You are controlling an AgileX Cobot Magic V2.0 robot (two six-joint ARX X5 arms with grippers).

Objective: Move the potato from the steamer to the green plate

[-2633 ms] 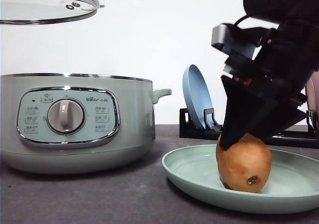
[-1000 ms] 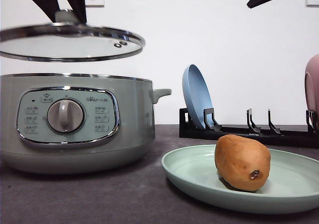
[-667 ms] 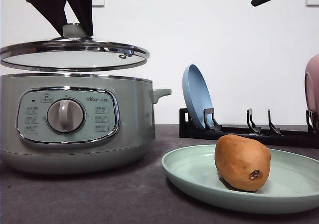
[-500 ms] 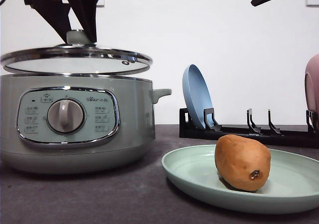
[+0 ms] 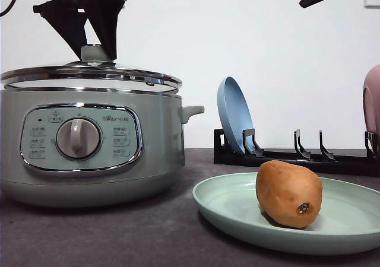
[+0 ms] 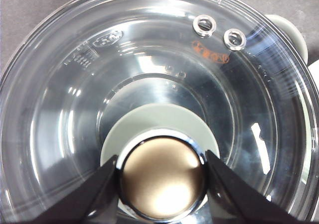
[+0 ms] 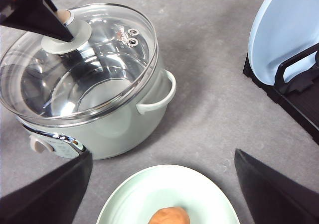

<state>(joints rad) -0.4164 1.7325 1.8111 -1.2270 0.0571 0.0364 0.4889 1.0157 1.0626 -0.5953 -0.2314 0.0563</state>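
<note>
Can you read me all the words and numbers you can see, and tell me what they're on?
"Bear", followed by small characters too blurred to read: on the steamer's control panel.
Button labels around the dial: too small to read.
Orange print and an embossed mark on the glass lid: too blurred to read.

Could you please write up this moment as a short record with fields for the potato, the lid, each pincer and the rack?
potato: lying on the green plate, potato free of any pincer
steamer: steamer on the table, left of the plate
glass lid: glass lid at the steamer's rim; whether fully seated is unclear
left pincer: left pincer clamped on the lid knob
right pincer: right pincer open, raised above the plate, holding nothing
rack: blue plate upright in the black rack
</note>
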